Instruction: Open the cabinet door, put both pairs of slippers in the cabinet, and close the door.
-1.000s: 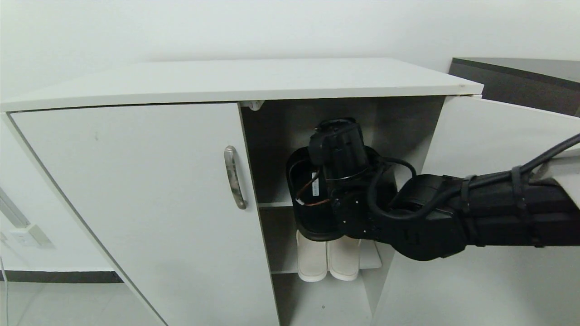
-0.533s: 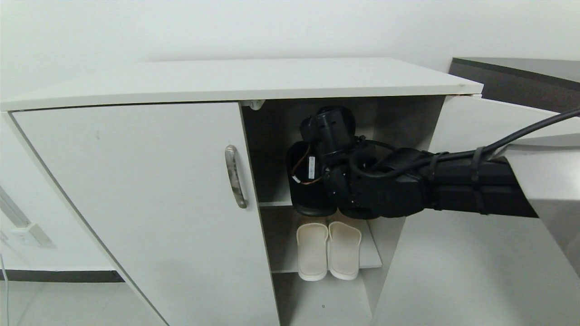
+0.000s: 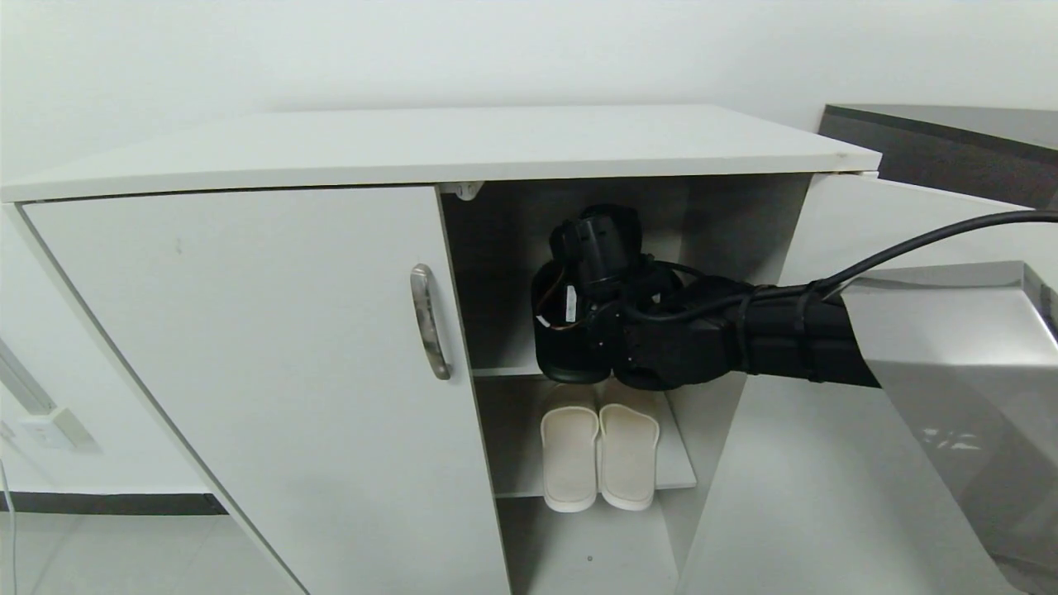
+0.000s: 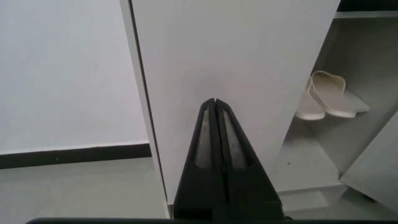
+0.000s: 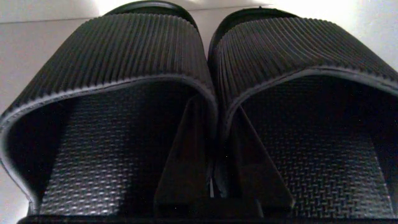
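Currently right gripper (image 5: 214, 115) fingers clamp the black slippers (image 5: 137, 81) by their touching inner edges, in the upper compartment of the cabinet (image 3: 446, 145). White slippers (image 3: 599, 453) on the shelf below the fingers. Left gripper (image 4: 215, 106) fingers pressed together, empty, facing the shut door (image 4: 236, 56).

The right arm (image 3: 744, 339) hides most of the black slippers (image 3: 558, 361).

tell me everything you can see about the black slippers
The black slippers are a matte, rubbery-looking pair with ribbed straps and diamond-textured footbeds, side by side. The right gripper pinches their adjoining inner walls, holding them inside the open cabinet at the upper shelf, above the white slippers. Whether they rest on it is unclear.
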`<state>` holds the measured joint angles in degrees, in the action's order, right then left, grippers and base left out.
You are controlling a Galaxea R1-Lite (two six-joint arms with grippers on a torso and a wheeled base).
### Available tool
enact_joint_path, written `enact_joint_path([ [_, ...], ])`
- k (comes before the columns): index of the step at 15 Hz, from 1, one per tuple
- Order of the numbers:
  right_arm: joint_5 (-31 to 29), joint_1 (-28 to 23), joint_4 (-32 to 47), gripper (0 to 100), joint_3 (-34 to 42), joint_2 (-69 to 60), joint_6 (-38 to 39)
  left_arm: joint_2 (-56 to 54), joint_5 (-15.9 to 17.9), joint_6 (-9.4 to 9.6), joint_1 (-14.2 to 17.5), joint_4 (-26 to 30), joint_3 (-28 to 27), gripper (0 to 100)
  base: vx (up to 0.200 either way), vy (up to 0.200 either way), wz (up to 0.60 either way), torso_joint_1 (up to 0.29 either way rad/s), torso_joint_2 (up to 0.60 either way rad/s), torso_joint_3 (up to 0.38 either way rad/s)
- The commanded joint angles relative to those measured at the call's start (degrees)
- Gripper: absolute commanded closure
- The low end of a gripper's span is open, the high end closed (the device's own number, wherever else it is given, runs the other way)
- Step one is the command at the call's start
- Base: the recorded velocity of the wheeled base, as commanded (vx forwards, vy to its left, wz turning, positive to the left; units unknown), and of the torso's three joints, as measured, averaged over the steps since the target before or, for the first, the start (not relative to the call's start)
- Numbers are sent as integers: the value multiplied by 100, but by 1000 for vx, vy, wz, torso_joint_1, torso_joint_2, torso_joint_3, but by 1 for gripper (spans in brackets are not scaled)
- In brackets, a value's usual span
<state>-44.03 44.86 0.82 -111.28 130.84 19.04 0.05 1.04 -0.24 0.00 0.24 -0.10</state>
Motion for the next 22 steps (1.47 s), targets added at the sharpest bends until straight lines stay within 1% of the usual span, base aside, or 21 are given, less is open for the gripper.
enact_joint_path([
  [1, 0, 5, -3, 100, -26, 82, -6, 4, 2, -2, 0, 2, 1, 100, 0, 0, 0, 0, 0, 0],
  [6, 0, 5, 24, 100, -26, 99, -23, 4, 2, -11, 0, 2, 1, 100, 0, 0, 0, 0, 0, 0],
  [7, 0, 5, 68, 0, -8, 82, -23, 4, 2, -11, 0, 2, 1, 100, 0, 0, 0, 0, 0, 0],
  [10, -35, 31, 77, 0, 80, 20, -23, 4, 2, -11, 0, 2, 1, 100, 0, 0, 0, 0, 0, 0],
  [15, -62, 181, 33, 0, 598, -340, 3, 4, 2, -28, 0, 2, 1, 100, 0, 0, 0, 0, 0, 0],
  [18, -70, 260, 6, 0, 756, -489, 21, 4, 2, -28, 0, 2, 1, 100, 0, 0, 0, 0, 0, 0],
  [22, -229, 436, -3, 0, 1196, -823, 38, 4, 2, -28, 0, 2, 1, 100, 0, 0, 0, 0, 0, 0],
])
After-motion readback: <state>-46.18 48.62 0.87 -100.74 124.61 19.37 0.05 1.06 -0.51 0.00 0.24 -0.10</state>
